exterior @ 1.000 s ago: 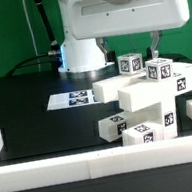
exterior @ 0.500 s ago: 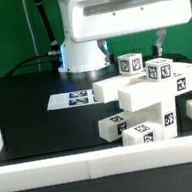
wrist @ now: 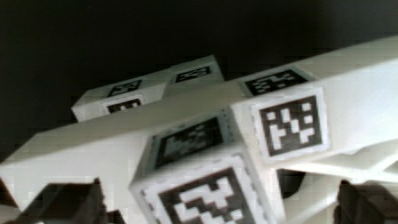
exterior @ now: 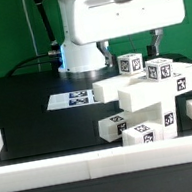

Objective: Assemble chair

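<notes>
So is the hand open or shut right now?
Open: in the exterior view the hand hangs above the chair parts with its two fingers spread apart, holding nothing.

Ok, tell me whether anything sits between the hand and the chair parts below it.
Nothing visible does. The hand hangs directly above the chair, and the wrist view shows only the chair's tagged white blocks under it. Whether the fingers already touch the top block cannot be told.

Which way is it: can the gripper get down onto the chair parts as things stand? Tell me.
Probably yes. The gripper hangs directly over the chair parts, nothing shows between them, and the wrist view looks straight onto their tagged blocks.
</notes>
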`<state>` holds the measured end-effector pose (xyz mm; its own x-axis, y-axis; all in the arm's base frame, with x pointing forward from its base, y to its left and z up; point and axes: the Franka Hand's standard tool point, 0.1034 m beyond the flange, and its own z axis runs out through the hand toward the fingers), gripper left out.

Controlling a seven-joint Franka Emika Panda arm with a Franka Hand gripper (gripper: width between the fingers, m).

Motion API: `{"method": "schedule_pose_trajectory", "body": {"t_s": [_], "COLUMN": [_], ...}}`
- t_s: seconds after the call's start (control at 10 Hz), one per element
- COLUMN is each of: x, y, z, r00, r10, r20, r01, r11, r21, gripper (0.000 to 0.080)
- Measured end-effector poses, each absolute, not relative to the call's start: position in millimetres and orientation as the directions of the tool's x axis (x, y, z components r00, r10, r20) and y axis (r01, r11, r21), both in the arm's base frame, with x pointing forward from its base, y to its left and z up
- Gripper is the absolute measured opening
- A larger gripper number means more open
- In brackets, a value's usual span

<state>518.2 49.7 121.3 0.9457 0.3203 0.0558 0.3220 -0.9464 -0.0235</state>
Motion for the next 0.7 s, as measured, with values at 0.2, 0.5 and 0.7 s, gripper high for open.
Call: {"method": "schedule_pose_trajectory", "body": {"t_s": [0.2, 0.5, 0.7], "x": [518.4, 518.5, 518.5], "y": [48.5, 47.8, 47.9], "z": [121.3, 121.4, 121.4], "r00": [0.919, 0.924, 0.939], "r10": [0.391, 0.377, 0.34], "r20": [0.058, 0.058, 0.057], "r01": [0.393, 0.379, 0.341], "r11": [-0.919, -0.925, -0.94], "r21": [-0.019, -0.021, -0.023], "gripper": [0.0562, 0.0283, 0.0284]}}
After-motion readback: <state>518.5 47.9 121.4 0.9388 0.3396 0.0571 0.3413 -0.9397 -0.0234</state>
